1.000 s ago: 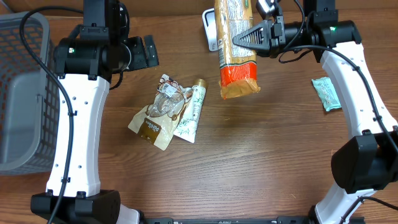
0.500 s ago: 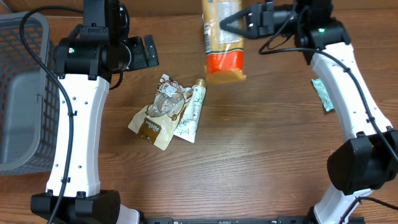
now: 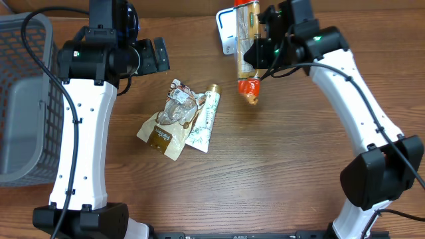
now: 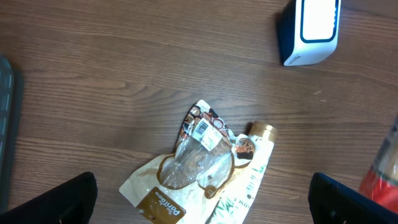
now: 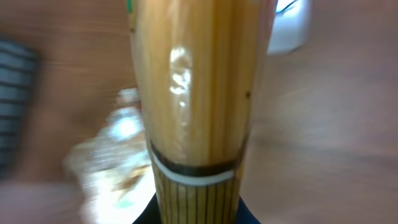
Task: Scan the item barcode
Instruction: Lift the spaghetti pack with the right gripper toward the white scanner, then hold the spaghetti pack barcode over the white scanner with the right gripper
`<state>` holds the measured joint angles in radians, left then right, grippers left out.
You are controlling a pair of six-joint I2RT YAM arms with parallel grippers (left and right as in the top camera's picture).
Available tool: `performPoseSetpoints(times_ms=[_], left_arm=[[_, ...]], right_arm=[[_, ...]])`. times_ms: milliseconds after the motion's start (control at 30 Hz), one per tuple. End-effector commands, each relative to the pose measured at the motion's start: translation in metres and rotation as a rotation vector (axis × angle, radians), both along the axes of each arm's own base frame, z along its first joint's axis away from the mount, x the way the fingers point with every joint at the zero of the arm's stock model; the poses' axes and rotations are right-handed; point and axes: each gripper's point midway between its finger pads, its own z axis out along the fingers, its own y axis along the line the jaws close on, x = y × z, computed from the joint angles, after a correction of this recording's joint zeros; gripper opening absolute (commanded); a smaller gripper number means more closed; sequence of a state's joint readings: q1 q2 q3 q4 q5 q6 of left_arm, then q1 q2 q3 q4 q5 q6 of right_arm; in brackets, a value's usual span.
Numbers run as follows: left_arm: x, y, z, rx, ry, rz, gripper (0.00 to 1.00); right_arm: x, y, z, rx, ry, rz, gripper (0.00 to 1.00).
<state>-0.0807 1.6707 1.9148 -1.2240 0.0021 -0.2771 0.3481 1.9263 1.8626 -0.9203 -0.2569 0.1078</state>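
1. Grip check: right gripper (image 3: 260,53) was clamped tight on the long packet (image 3: 246,20).
2. Packet hung at twelve o'clock, over the scanner's (image 3: 226,30) three o'clock edge, red end towards six.
3. Left gripper (image 3: 151,56) gaped wide at ten o'clock, empty.

Soft, even light is falling; glare is streaking the tall tan plastic packet (image 5: 193,93), everything behind it blurring.
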Motion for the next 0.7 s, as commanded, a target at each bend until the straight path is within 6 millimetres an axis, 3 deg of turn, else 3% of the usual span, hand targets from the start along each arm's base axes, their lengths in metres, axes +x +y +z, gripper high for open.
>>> performPoseSetpoints(times_ms=[0,100,233,467,567,667], left_arm=[[-0.001,0.003,0.0,0.021,-0.001,-0.007,1.0],[-0.001,0.003,0.0,0.021,0.0,-0.007,1.0],[-0.001,0.003,0.0,0.021,-0.001,-0.007,1.0],[-0.001,0.003,0.0,0.021,-0.001,-0.007,1.0],[-0.001,0.003,0.0,0.021,-0.001,-0.007,1.0],[-0.001,0.003,0.0,0.021,-0.001,-0.007,1.0]], right_arm=[[0.034,-0.014,0.056,-0.343,-0.383,0.026,0.04],[0.045,0.006,0.07,-0.499,-0.569,0.226,0.04],[0.064,0.019,0.079,-0.584,-0.715,0.323,0.04],[0.114,0.032,0.082,-0.577,-0.89,0.233,0.04],[0.137,0.04,0.071,-0.606,-0.973,0.217,0.04],[0.154,0.043,0.043,-0.761,-1.021,0.304,0.04]])
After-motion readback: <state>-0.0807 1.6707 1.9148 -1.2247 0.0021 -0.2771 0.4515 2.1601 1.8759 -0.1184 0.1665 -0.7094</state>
